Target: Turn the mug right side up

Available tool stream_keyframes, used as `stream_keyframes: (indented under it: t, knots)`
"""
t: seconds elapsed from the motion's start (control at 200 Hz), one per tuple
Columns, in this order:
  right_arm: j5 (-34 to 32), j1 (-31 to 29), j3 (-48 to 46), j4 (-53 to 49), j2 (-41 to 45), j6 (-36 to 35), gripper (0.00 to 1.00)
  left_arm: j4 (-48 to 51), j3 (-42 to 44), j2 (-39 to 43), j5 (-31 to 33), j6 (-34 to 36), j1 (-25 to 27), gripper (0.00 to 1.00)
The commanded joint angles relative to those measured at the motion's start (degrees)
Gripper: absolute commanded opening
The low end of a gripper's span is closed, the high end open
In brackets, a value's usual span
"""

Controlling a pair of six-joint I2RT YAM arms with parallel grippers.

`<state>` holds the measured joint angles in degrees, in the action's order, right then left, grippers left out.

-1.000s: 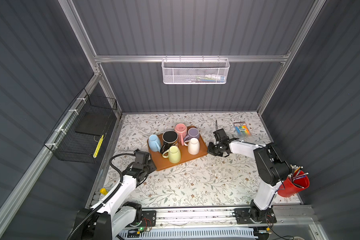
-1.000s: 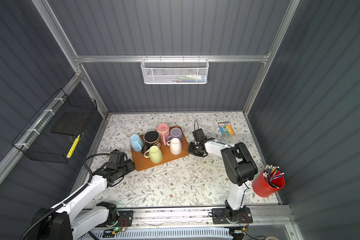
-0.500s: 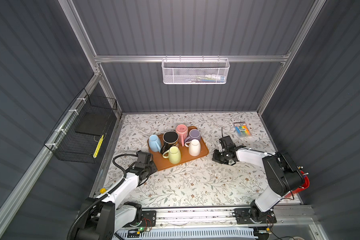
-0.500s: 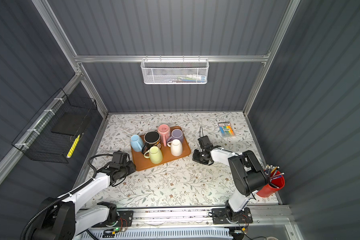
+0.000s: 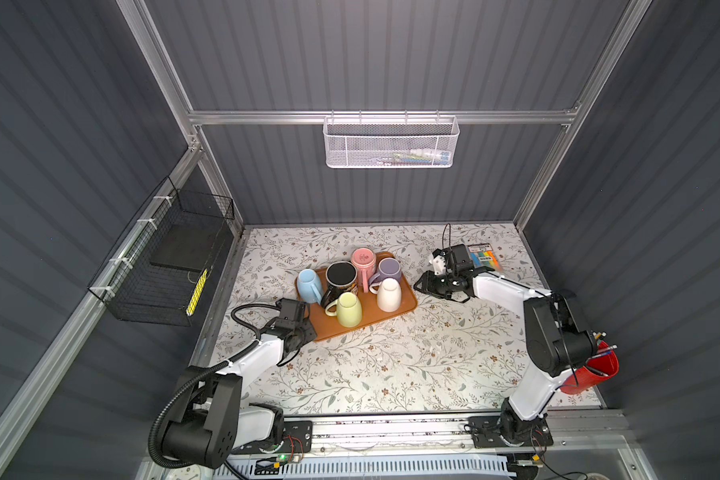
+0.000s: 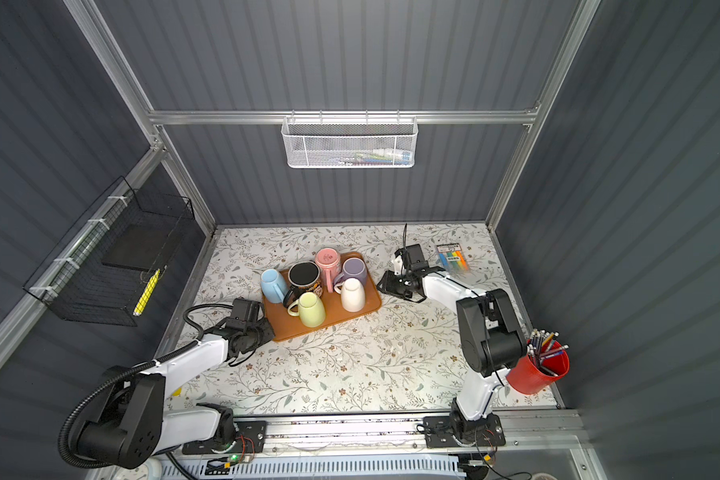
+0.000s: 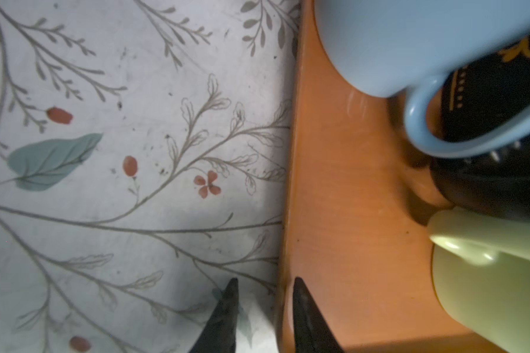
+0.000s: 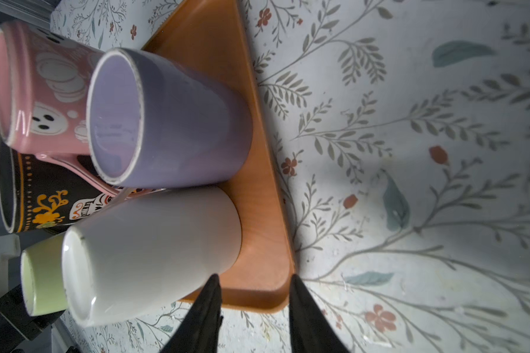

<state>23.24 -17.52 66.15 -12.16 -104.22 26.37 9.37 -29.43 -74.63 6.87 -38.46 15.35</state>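
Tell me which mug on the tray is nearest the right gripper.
The white mug, upside down at the tray corner beside the right gripper; the purple mug is farther.

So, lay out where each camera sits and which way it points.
Top views: high above the arm bases, looking down on the table and tray; left arm, right arm whole.
Left wrist: low at the tray's edge, facing the blue mug; left pincer tips show.
Right wrist: low at a tray corner, facing the white mug; right pincer tips show.
Shared: both wrist views catch the green mug.
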Motion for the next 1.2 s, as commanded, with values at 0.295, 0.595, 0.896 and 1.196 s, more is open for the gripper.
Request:
stream_keyframes:
  t: [0.295,0.595,0.896,1.196]
  knots:
    - [2.4,-0.4,9.1,-6.0,-9.9,-2.5,0.30,-1.9,-3.7,-5.5,2.7,0.2,0.1,0.28]
    - [-1.4,-3.5,12.4,-9.8,-13.2,-1.9,0.21,-4.0,-3.7,-8.2,2.2,0.0,0.1,0.23]
    - [-2.9,-4.7,14.0,-12.8,-14.0,-1.8,0.18,-4.7,-3.2,-8.6,1.7,-0.3,0.1,0.17]
    - [-2.9,-2.3,13.6,-13.9,-9.6,-2.8,0.31,-4.9,-2.3,-8.1,1.7,-0.2,0.1,0.13]
